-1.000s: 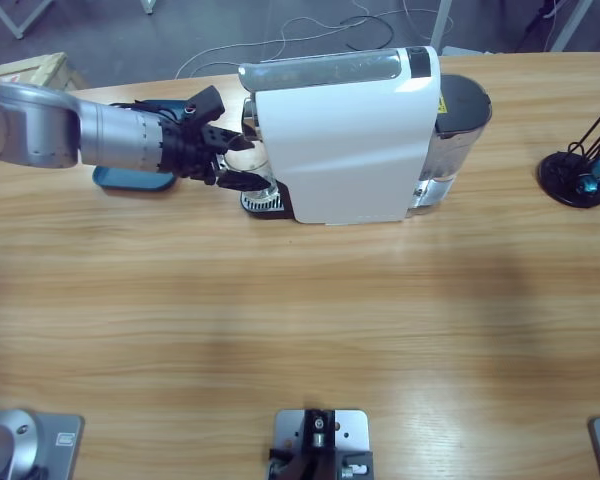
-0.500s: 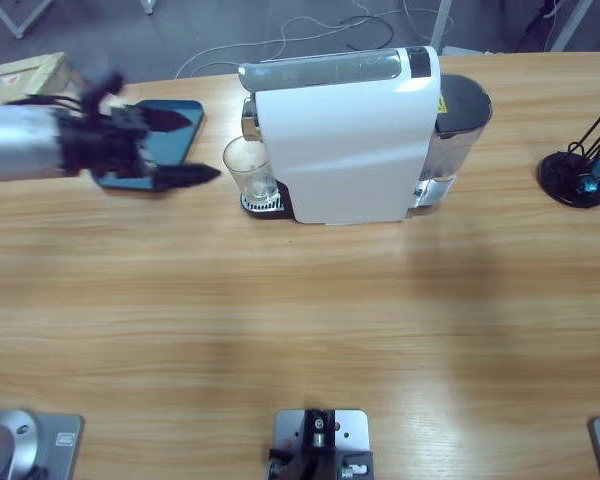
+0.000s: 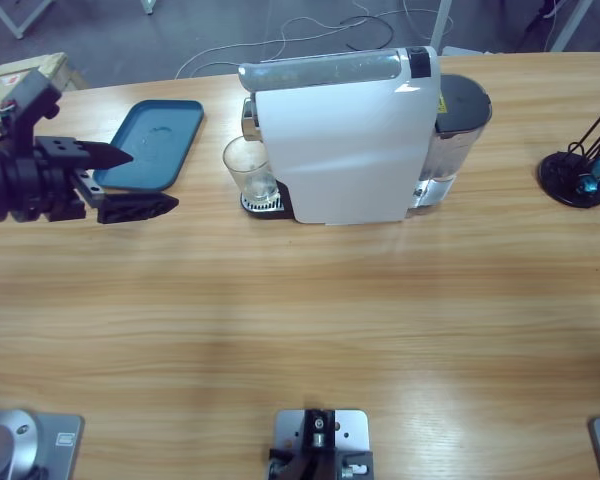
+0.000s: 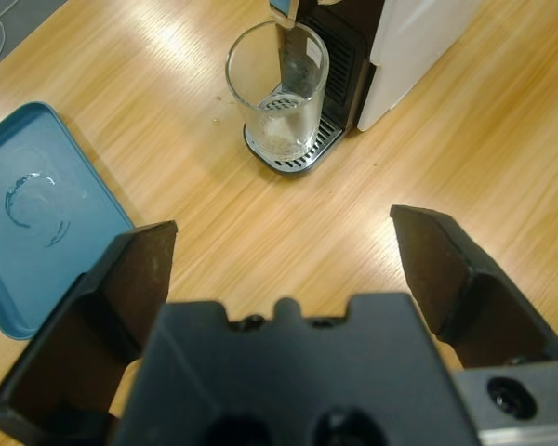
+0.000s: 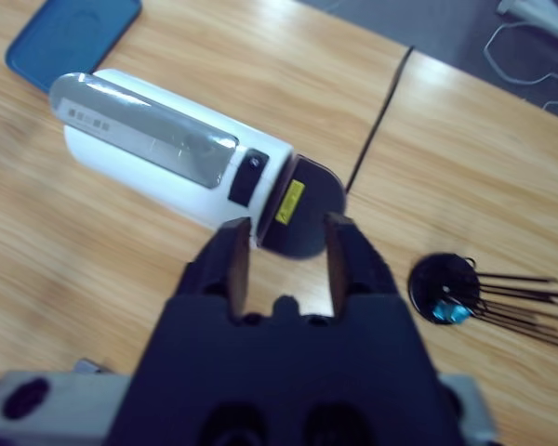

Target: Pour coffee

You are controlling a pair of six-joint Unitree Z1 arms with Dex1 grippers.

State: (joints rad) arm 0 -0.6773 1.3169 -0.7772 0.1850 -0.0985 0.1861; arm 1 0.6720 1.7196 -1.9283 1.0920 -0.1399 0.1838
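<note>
Under the white coffee machine's (image 3: 345,140) spout stands a clear glass tumbler (image 4: 277,98), seemingly almost empty. Left gripper (image 3: 130,180) gapes beside a blue tray (image 3: 155,145); right gripper (image 5: 285,255) hangs slightly parted above.

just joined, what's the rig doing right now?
Coffee-pouring setup. A clear glass stands on the drip grate of the white coffee machine, under the spout; no coffee is visible in it. The left pincer is wide open and holds nothing, off to the side near the blue tray. The right pincer hangs above the machine, jaws slightly apart, gripping nothing. A black stand sits at the table's far end.
</note>
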